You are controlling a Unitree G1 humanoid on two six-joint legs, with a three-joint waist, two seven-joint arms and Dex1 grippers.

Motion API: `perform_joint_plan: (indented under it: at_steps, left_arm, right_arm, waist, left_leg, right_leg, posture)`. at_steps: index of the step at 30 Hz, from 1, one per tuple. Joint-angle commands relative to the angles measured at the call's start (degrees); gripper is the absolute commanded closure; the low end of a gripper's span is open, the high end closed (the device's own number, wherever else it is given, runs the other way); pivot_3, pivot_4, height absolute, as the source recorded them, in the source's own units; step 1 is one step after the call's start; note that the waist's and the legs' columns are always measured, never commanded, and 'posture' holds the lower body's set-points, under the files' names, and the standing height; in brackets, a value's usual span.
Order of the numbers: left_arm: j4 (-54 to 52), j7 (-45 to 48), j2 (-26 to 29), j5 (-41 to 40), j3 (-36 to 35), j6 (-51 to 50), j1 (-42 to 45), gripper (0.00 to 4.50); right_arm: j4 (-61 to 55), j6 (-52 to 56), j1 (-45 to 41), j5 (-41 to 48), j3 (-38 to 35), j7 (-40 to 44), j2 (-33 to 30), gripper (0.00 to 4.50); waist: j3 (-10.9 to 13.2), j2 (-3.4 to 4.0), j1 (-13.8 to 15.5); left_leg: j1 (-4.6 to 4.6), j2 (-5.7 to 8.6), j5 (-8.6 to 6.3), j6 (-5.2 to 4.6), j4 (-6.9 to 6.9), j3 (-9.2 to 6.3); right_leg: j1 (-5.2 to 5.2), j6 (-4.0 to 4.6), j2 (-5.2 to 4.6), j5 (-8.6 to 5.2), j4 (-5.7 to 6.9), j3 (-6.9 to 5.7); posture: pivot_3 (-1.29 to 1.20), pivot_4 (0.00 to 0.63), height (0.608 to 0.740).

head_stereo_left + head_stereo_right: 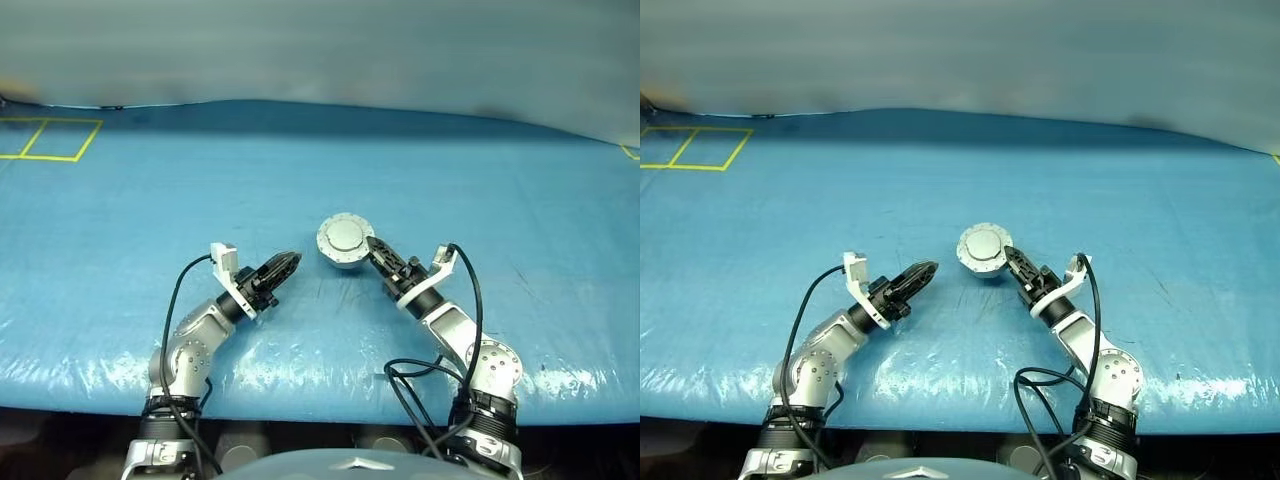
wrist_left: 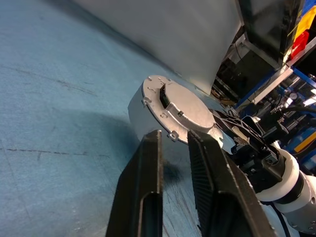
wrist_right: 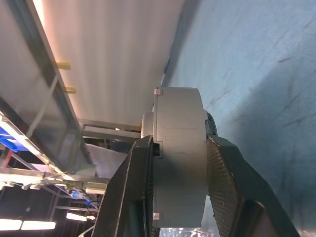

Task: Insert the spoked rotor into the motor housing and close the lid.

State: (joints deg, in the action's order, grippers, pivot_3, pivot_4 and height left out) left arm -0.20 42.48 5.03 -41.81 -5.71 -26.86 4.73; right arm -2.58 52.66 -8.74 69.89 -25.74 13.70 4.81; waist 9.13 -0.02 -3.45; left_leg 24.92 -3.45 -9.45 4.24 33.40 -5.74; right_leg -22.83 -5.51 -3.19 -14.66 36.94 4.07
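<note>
A wide blue table cover (image 1: 320, 180) fills the scene, with yellow taped squares (image 1: 45, 138) at its far left corner.

Near the middle of the cover the round grey motor housing (image 1: 345, 243) is gripped and seemingly raised a little off the surface. Its flat grey lid (image 2: 185, 106) is shut down over the top, so the inside is hidden. By the look of it the spoked wheel already sits inside and the closing step is done or nearly so, though this cannot be confirmed with the lid shut.

The right gripper (image 1: 384, 259) reaches in from the housing's right side. In its wrist view its two black fingers (image 3: 224, 173) clamp the housing between them, one on the lid face and one on the base.

The left gripper (image 1: 281, 268) sits a short way to the left of the housing, not touching it, pointing toward it. Its fingers (image 2: 145, 182) stand a narrow gap apart and hold nothing.

The housing lies straight ahead of the left gripper, so that free arm is the one placed to press the lid if it needs seating.
</note>
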Motion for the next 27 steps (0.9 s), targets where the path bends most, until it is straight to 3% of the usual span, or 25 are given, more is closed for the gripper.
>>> perform_joint_plan:
  at_steps: [1,6,7,14,21,24,27]
  left_arm:
    - [-2.1,-1.5,-2.5,-6.0,-2.2,-2.9,-1.2,1.96]
    - [-2.7,-5.8,-5.7,-12.6,-4.2,-8.0,-0.6,0.22]
    - [-2.7,-6.5,-6.0,-14.6,-4.6,-9.8,-0.3,0.04]
    - [-3.4,-7.4,-5.9,-20.6,-3.6,-17.4,0.9,0.04]
    - [-3.1,-5.7,-7.4,-18.0,-0.8,-15.0,2.5,0.04]
    - [-2.3,-6.1,-8.5,-18.1,-1.5,-13.8,2.9,0.62]
    - [-2.1,-6.3,-8.6,-18.2,-1.7,-13.8,3.0,1.61]
  right_arm:
    - [-6.1,-0.2,-2.1,7.5,1.8,1.6,0.9,3.36]
    - [-7.8,1.3,-1.0,9.5,4.9,1.6,-1.0,3.36]
    - [-7.9,1.4,-0.7,9.7,5.5,1.6,-1.3,3.36]
    - [-8.6,2.3,1.2,9.5,10.3,1.7,-2.6,3.36]
    - [-9.7,2.9,2.9,8.7,15.0,1.8,-3.7,3.36]
    - [-9.9,1.7,2.9,8.2,15.3,1.8,-4.1,3.36]
    - [-10.0,-0.2,2.8,6.2,15.3,1.5,-4.3,3.36]
  waist:
    - [0.1,0.06,-0.1]
    - [0.1,0.05,-0.1]
    - [0.1,0.05,-0.1]
    - [0.1,0.04,-0.1]
    - [0.1,0.04,-0.1]
    - [0.1,0.03,0.0]
    - [0.1,0.03,0.0]
  left_leg:
    - [0.02,0.01,0.00,0.00,0.02,0.00]
    - [0.03,0.00,0.00,0.00,0.10,-0.03]
    - [0.04,0.00,0.00,0.00,0.12,-0.03]
    - [0.11,0.02,0.00,0.00,0.23,-0.06]
    - [0.11,0.02,0.00,0.00,0.31,-0.08]
    - [0.16,0.03,0.00,0.00,0.40,-0.09]
    - [0.18,0.03,0.00,0.00,0.44,-0.10]
  right_leg:
    - [0.00,0.00,0.00,0.00,-0.01,0.01]
    - [0.01,0.23,0.01,-0.13,0.01,0.00]
    - [0.01,0.22,0.01,-0.13,0.01,0.00]
    - [0.02,0.20,0.01,-0.11,0.01,-0.02]
    - [0.04,0.21,0.03,-0.10,0.03,-0.03]
    - [0.06,0.19,0.03,-0.09,0.02,-0.03]
    - [0.06,0.18,0.03,-0.08,0.02,-0.03]
  posture:
    - [0.00,0.150,0.740]
    - [0.00,0.150,0.740]
    - [0.00,0.150,0.740]
    - [0.00,0.150,0.740]
    - [0.00,0.150,0.740]
    - [0.00,0.150,0.740]
    - [0.00,0.150,0.740]
